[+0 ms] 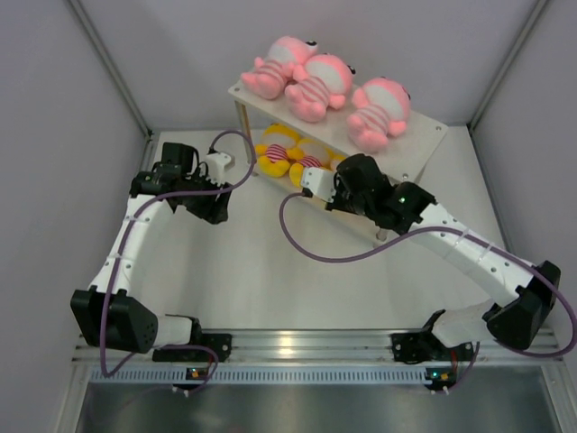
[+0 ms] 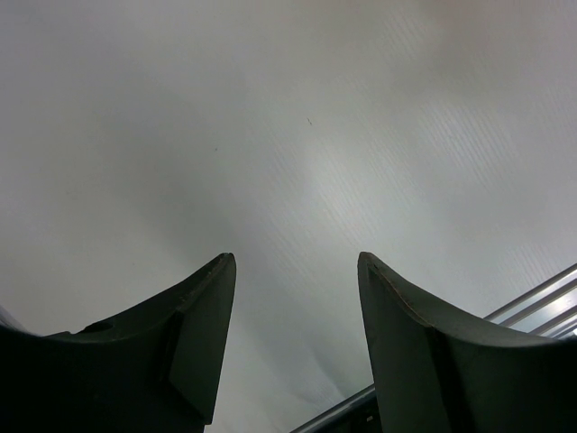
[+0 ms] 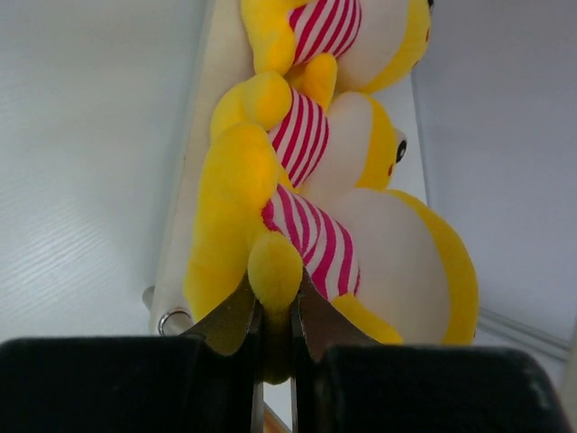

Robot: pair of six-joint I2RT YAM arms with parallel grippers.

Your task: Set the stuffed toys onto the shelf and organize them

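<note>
Three pink stuffed toys lie in a row on the top tier of the white shelf. On the lower tier three yellow stuffed toys lie side by side, and from above two of them and a bit of the third peek out. My right gripper is shut on a yellow limb of the nearest yellow toy, at the shelf's front edge. Left of the shelf, apart from every toy, my left gripper stands open; between its fingers there is only a bare white surface.
A thin shelf leg stands near the left arm, and another leg's metal foot shows beside the held toy. Purple cables loop over the table. White walls close in the sides and back. An aluminium rail runs along the near edge.
</note>
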